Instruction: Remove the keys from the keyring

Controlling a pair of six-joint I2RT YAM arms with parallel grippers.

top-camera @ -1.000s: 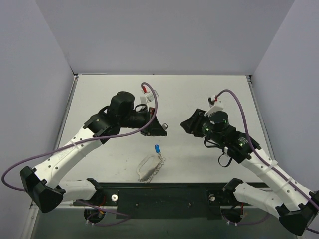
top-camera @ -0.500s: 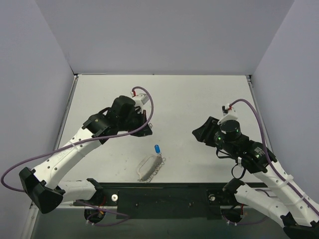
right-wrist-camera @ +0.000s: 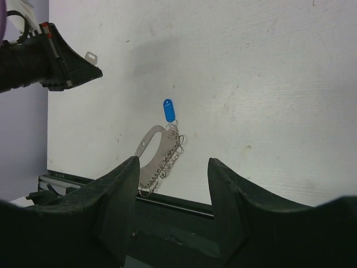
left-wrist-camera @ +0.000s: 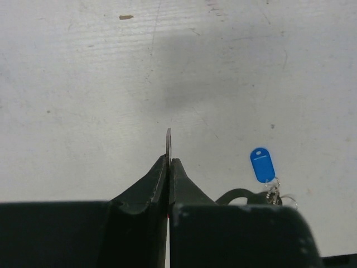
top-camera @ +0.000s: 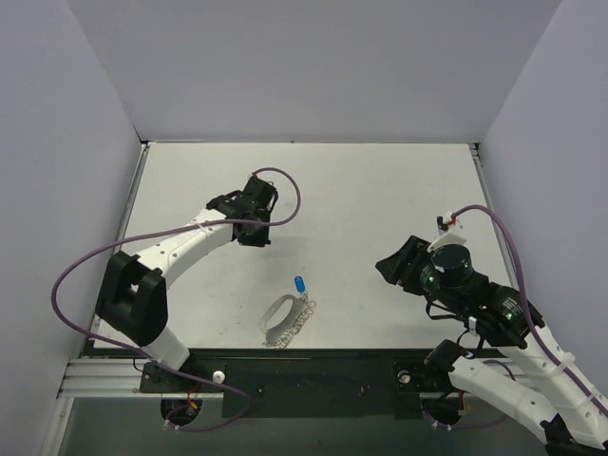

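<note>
While the left gripper pinches the plain silver key edge-on between closed fingertips, its arm reaching over the table's left half, the blue key tag lies apparently linked to the keyring near the front edge, so freeing it looks next, the right gripper gaping empty.

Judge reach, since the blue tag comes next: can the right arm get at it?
Probably yes: the right gripper is open and empty, the blue tag lies uncovered ahead of it, and the left gripper, holding the silver key, is aside.
</note>
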